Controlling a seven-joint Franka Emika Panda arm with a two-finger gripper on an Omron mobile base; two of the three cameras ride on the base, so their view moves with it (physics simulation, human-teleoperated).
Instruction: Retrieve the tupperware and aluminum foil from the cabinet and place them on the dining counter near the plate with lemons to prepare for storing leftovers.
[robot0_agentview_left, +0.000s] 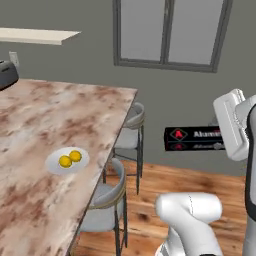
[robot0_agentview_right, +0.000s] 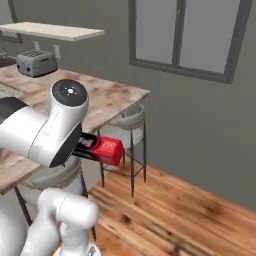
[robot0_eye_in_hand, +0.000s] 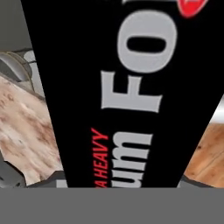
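Observation:
The aluminum foil (robot0_agentview_left: 192, 139) is a long black box with red logos and white lettering. It hangs level in the air to the right of the dining counter (robot0_agentview_left: 40, 120), above the wooden floor. My gripper (robot0_agentview_left: 220, 140) is shut on its right part, its fingers hidden behind the white hand. The box's red end (robot0_agentview_right: 107, 148) sticks out past my arm. Up close, the foil (robot0_eye_in_hand: 127, 87) takes up most of the hand view. The white plate (robot0_agentview_left: 56, 165) with two lemons (robot0_agentview_left: 70, 159) lies near the counter's right edge. The tupperware and the cabinet are out of view.
Grey stools (robot0_agentview_left: 107, 200) (robot0_agentview_left: 134, 122) stand along the counter's right edge, between it and the foil. A toaster (robot0_agentview_right: 36, 62) sits at the counter's far end. A cream shelf (robot0_agentview_left: 35, 35) and a window (robot0_agentview_left: 167, 32) are on the back wall. Wooden floor (robot0_agentview_right: 190, 210) lies to the right.

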